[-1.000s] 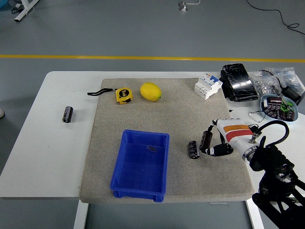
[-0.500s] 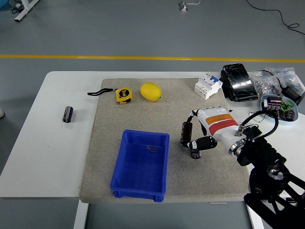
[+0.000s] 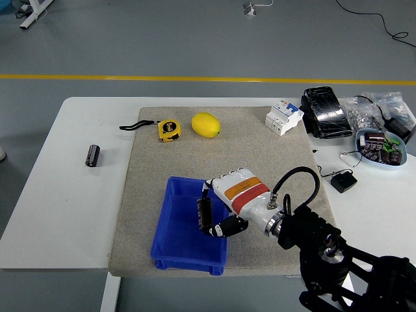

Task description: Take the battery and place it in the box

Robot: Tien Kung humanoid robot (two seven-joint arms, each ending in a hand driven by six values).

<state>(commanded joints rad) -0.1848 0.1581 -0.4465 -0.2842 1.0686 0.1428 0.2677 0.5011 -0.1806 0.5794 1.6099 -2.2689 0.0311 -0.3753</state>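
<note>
head view is showing the long white table [image 3: 71, 214] carrying a grey felt mat [image 3: 260, 149], and on the mat's near part the blue rectangular plastic box [image 3: 185, 244] is sitting open-topped. the robot's right hand [image 3: 224, 205], white-shelled with an orange and red band, is now reaching in over the box's right wall; a second ago it was well to the right over the bare mat, and half a second ago it was partway across, so the whole arm has been swinging left toward the box. its fingers are curling closed around the black cylindrical battery [image 3: 205, 213], which is now hanging upright above the box's inner floor, where earlier it was being carried beside the mat's right part. the battery seems not yet to be resting on the floor, though contact is hard to judge from above. that is putting the task near its end: what is remaining, by my reading, is lowering a little and letting go. a small dark item seen on the mat near the hand earlier is no longer showing there. beyond, the yellow lemon [image 3: 205, 124], the yellow tape measure [image 3: 169, 129] and a second small black cylinder [image 3: 93, 155] on the left of the table are lying unchanged. the left hand is not showing.
</note>
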